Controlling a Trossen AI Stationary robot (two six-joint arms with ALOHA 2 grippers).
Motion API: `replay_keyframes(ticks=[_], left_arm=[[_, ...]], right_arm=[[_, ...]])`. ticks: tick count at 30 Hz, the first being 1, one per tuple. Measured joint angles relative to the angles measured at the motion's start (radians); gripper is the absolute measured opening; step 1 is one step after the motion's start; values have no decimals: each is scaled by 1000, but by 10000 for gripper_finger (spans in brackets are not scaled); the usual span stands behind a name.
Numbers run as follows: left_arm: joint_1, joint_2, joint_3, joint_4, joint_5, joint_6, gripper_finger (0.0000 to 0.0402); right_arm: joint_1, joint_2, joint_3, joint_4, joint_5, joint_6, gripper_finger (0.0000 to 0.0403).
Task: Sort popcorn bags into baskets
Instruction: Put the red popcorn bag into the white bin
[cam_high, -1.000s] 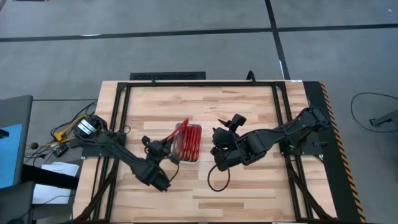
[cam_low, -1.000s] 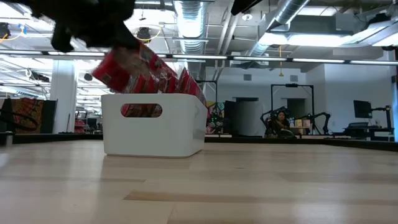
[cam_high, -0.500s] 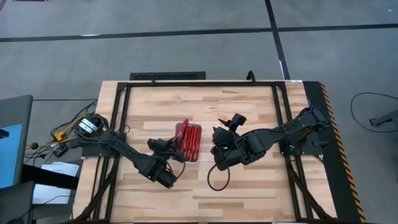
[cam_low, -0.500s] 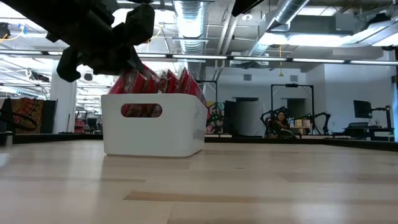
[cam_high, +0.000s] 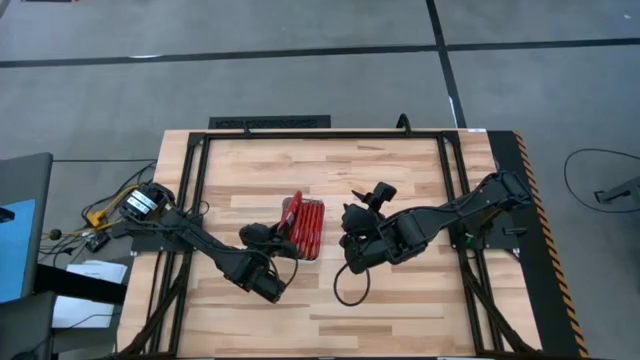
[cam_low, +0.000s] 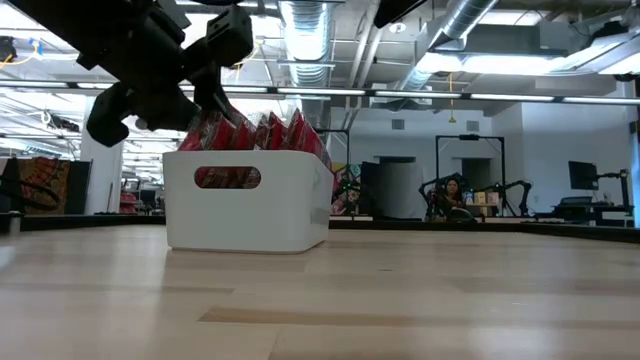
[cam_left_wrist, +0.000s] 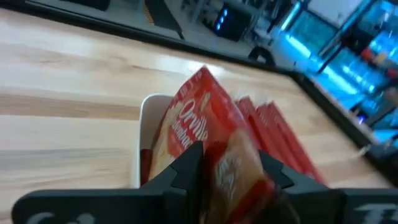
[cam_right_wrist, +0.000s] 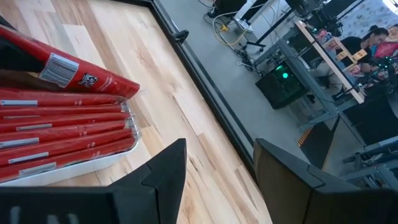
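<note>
The popcorn bags (cam_high: 304, 226) stand packed on edge in the white basket (cam_low: 247, 212), one flat, light, crinkly packet (likely slippery, best pinched by its top edge) between the barely parted fingers of the left gripper (cam_high: 272, 242), while the right gripper (cam_high: 347, 243) waits nearby, gaping and empty.
</note>
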Motion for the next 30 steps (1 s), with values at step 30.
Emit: replay_keyframes(ticks=[30], left_arm=[[84,-173,0,288,70,693,80]], right_arm=[[1,0,1,-217,52,210,199]])
